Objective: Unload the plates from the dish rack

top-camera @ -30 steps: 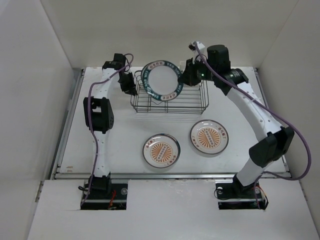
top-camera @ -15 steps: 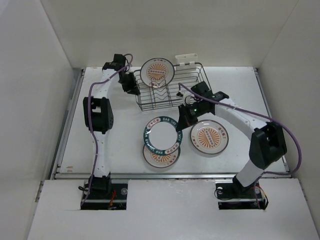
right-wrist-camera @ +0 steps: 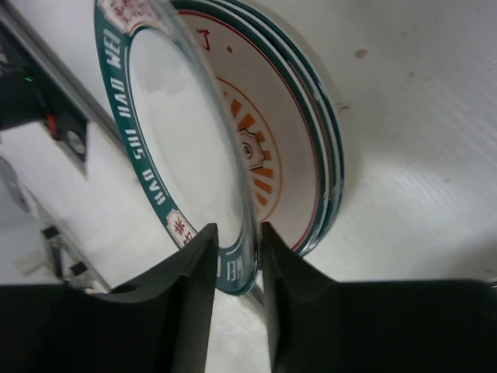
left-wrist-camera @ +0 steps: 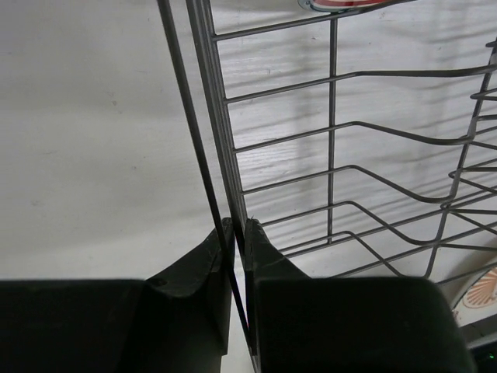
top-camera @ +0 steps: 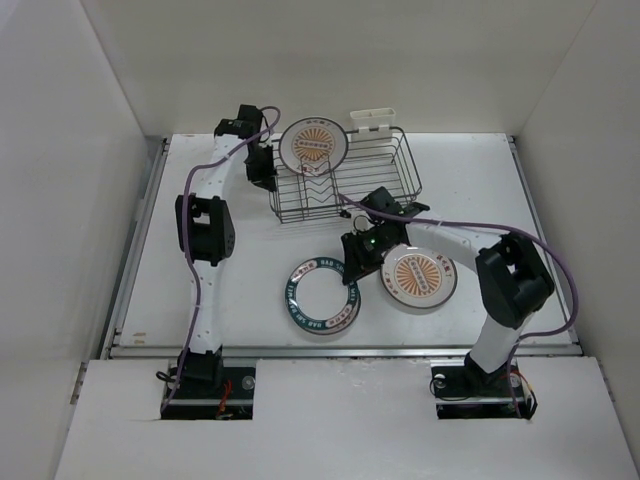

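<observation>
The dark wire dish rack (top-camera: 370,190) stands at the back of the table with one orange sunburst plate (top-camera: 313,145) upright in its left end. My left gripper (top-camera: 265,172) (left-wrist-camera: 235,227) is shut on the rack's left end wire (left-wrist-camera: 208,116). A teal-ringed plate (top-camera: 322,297) (right-wrist-camera: 155,116) leans on a sunburst plate (right-wrist-camera: 264,148) on the table. My right gripper (top-camera: 350,272) (right-wrist-camera: 238,229) straddles its right rim, jaws slightly parted. Another sunburst plate (top-camera: 418,277) lies to the right.
A white clip (top-camera: 372,119) sits on the rack's back rim. White walls close in the table on the left, right and back. A metal rail (top-camera: 340,350) runs along the near edge.
My right arm carried the teal-ringed plate out of the rack and down onto the sunburst plate at the front, and its jaws have loosened. The rack shifted slightly; the left gripper stayed on it.
</observation>
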You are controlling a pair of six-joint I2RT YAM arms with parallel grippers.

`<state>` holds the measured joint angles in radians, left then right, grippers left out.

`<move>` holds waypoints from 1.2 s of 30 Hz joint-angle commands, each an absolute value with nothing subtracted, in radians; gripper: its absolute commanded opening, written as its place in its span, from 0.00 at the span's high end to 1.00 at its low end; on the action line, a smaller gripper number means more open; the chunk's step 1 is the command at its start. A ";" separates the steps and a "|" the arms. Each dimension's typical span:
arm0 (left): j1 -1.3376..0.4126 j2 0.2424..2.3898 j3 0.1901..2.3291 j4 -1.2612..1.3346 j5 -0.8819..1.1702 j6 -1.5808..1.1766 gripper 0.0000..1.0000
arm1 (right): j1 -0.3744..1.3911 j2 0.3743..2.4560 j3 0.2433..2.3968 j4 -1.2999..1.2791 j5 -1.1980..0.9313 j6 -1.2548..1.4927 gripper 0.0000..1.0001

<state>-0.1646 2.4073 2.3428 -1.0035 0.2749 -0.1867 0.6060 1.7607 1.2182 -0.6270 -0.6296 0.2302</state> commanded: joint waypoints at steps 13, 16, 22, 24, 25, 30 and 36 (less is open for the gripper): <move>-0.245 2.395 2.434 -0.994 0.045 0.066 1.00 | 0.655 1.628 1.305 -0.705 -0.330 0.232 0.36; -0.245 2.395 2.444 -0.966 0.000 0.087 1.00 | 0.655 1.618 1.328 -0.727 -0.310 0.222 0.34; -0.245 2.395 2.445 -0.954 0.035 0.097 1.00 | 0.655 1.618 1.449 -0.750 -0.253 0.204 0.29; -0.255 2.404 2.445 -0.954 0.035 0.107 1.00 | 0.640 1.646 1.575 -0.718 -0.221 0.195 0.25; -0.255 2.404 2.445 -0.954 0.035 0.107 1.00 | 0.615 1.664 1.630 -0.709 -0.183 0.195 0.23; -0.255 2.404 2.454 -0.965 0.071 0.107 1.00 | 0.539 1.880 2.041 -0.663 -0.029 0.152 0.19; -0.255 2.404 2.454 -0.965 0.081 0.138 0.96 | 0.468 2.161 2.420 -0.628 -0.012 0.049 0.13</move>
